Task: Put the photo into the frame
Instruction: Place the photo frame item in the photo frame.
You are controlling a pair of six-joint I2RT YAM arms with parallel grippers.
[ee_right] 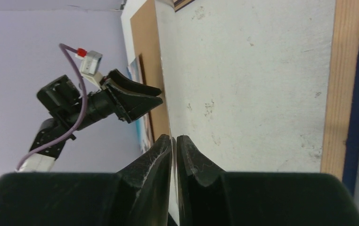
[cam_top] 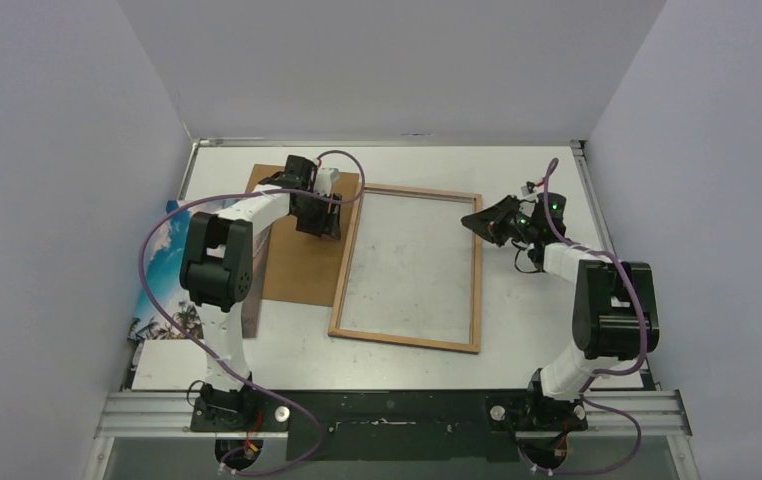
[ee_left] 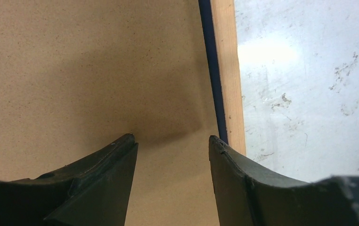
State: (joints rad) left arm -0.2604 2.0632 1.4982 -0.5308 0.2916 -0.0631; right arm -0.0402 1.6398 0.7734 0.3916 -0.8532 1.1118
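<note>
The frame [cam_top: 476, 270] lies flat mid-table, light wood back up, with its pane showing pale inside. Its left rail [ee_left: 227, 70] with a navy edge runs beside my left gripper [ee_left: 172, 141]. That gripper [cam_top: 322, 222] stands open just above the brown backing board [ee_left: 74, 70], nothing between its fingers. The photo [cam_top: 162, 265], blue sky and palms, leans at the far left wall, partly hidden by the left arm. My right gripper [cam_top: 471, 221] hovers at the frame's right rail [ee_right: 342, 84], near its far end. Its jaws are shut [ee_right: 174, 139] and I see nothing held.
The backing board [cam_top: 302, 265] lies left of the frame, its right edge touching or under the left rail. White enclosure walls stand close on three sides. Bare tabletop [cam_top: 557, 330] lies right of the frame and along the near edge.
</note>
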